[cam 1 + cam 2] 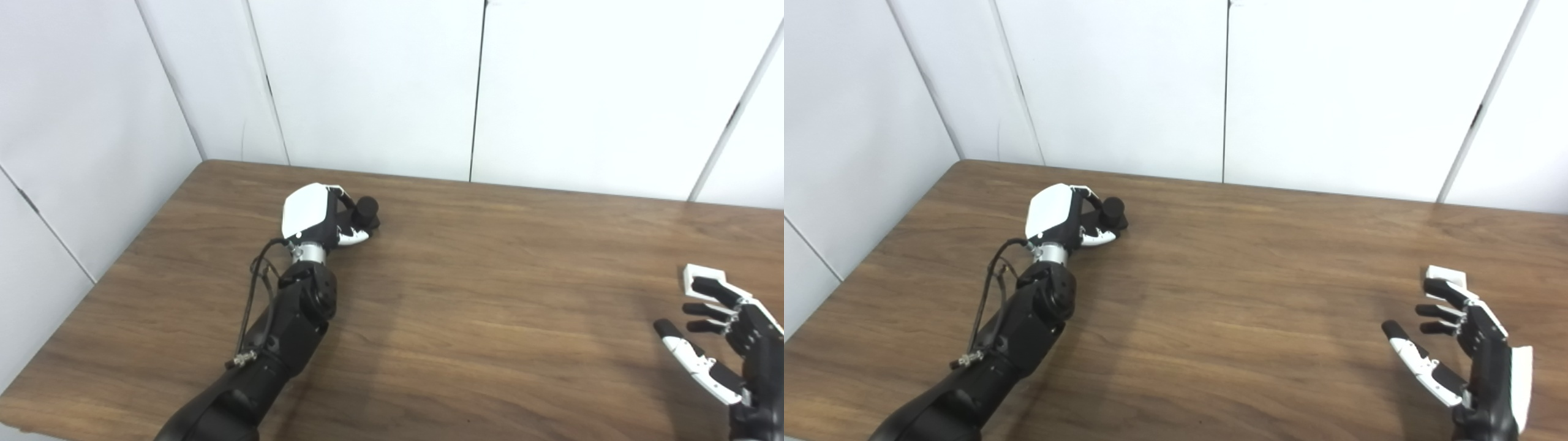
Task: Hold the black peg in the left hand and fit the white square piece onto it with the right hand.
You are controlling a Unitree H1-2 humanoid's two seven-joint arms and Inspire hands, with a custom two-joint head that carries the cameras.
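Left eye view: my left hand (pixel 318 215) has its fingers curled round the short black cylindrical peg (pixel 366 211), which sits left of centre on the brown wood-grain table (pixel 465 294). Can't tell if the peg is lifted or resting. I'd guess it's stiff, light plastic, best gripped low so the top stays free.

Right eye view: my right hand (pixel 1464 349) is spread wide, holding nothing, fingertips just over the small white square plastic piece (pixel 1447 275) lying flat near the right edge. It looks thin and rigid, probably slick on that smooth top, so I'd pinch opposite edges. Plain white wall panels (pixel 1127 86) box the table in.
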